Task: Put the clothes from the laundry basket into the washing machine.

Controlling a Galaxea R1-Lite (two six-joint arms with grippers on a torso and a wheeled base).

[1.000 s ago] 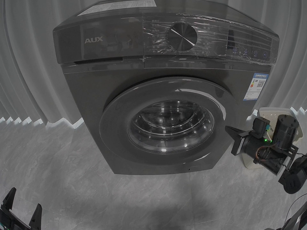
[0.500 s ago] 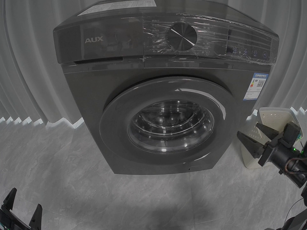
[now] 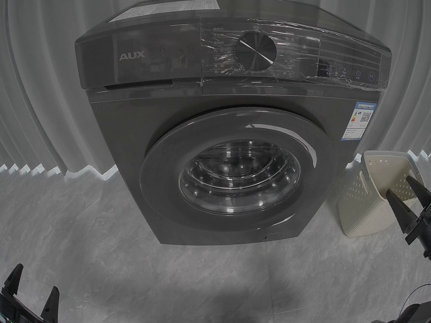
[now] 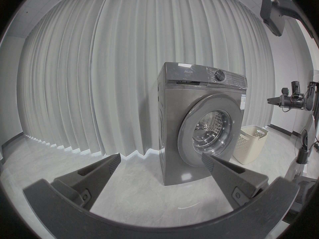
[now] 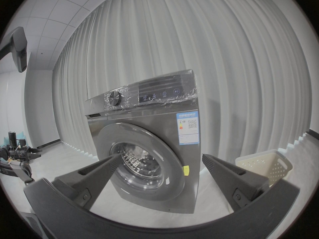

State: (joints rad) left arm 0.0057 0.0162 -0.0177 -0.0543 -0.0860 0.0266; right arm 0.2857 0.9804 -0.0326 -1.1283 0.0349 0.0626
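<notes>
Drew the right gripper (image 3: 398, 185) back from the edge of the door (image 3: 238, 176), out to the laundry basket (image 3: 359, 207).
Holding it now with fingers spread and nothing between them, just in front of the basket's open mouth, with the washing machine (image 3: 125, 122) off to its left and the round door shut. Left gripper (image 3: 35, 277) low and well apart from both, likewise spread and empty. Cannot tell what lies at the basket's bottom. Expect the clothes to be soft, light and limp, prone to drape and catch on the perforated wall; best pinched deep at a bunched fold, not at a hem. From the head, a look down onto the basket's inner wall; from the left wrist, its outer side standing just beside the machine; from the right wrist, a small yellow mark (image 5: 186, 170) by the door's rim.
</notes>
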